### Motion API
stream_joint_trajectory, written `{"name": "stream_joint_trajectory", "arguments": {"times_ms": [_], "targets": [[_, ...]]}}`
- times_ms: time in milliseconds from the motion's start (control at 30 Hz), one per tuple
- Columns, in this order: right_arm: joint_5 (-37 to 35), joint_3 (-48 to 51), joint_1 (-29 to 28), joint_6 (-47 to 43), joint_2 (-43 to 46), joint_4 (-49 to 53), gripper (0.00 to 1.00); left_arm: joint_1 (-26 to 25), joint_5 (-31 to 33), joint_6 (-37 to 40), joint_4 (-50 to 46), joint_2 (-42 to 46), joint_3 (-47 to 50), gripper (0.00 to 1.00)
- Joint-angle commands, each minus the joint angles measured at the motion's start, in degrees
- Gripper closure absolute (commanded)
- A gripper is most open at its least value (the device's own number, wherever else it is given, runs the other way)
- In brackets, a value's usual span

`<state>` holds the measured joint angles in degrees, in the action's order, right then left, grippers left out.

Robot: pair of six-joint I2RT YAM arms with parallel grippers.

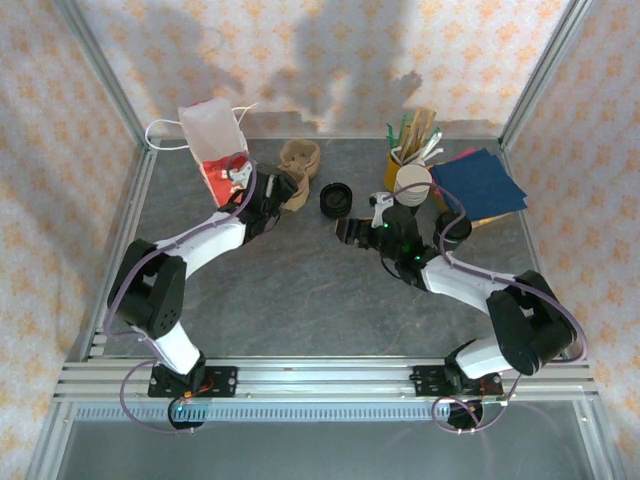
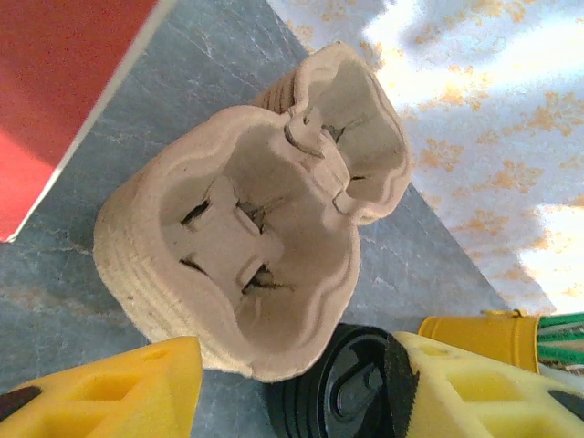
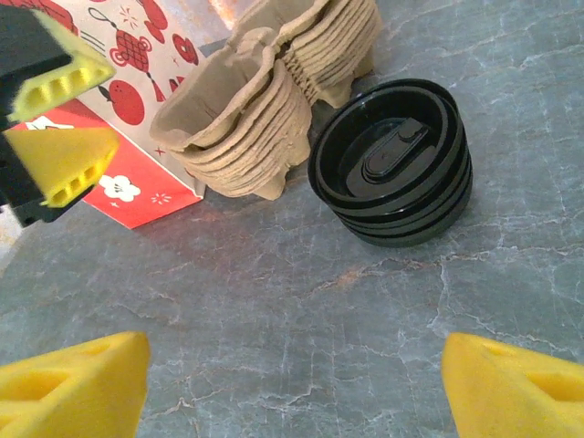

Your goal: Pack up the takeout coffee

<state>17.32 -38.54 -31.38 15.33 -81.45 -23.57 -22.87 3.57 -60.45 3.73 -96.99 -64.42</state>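
The takeout coffee looks like the dark-lidded cup (image 1: 455,228) at the right, partly hidden by my right arm and its cable. My left gripper (image 1: 283,190) is open at the stack of brown pulp cup carriers (image 1: 299,163). In the left wrist view its yellow fingers (image 2: 100,392) stand either side of the carrier stack's (image 2: 246,246) near rim, not pressing it. My right gripper (image 1: 350,230) is open above bare table, its fingertips (image 3: 78,383) wide apart and nothing between them. It faces the pile of loose black lids (image 3: 397,164).
A red-and-white paper bag (image 1: 215,150) stands at the back left, beside the carriers. At the back right are a stack of white lidless cups (image 1: 412,182), a yellow holder with utensils (image 1: 400,160) and blue napkins (image 1: 478,183). The left gripper (image 3: 109,102) appears in the right wrist view.
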Motion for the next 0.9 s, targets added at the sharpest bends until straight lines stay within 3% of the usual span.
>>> {"name": "stream_joint_trajectory", "arguments": {"times_ms": [0, 333, 867], "targets": [[-2.76, 1.16, -1.43, -2.22, 1.08, -5.9, 0.18, 0.45, 3.15, -2.15, -1.32, -2.15, -3.16, 0.43], [-4.29, 2.31, -2.02, -2.44, 0.81, -6.4, 0.18, 1.06, 5.99, -5.36, -2.88, -4.85, -4.04, 0.41], [-5.77, 1.47, -2.03, -2.47, -0.76, -5.08, 0.18, 2.0, 5.37, -6.35, -3.56, -7.13, -5.26, 0.44]]}}
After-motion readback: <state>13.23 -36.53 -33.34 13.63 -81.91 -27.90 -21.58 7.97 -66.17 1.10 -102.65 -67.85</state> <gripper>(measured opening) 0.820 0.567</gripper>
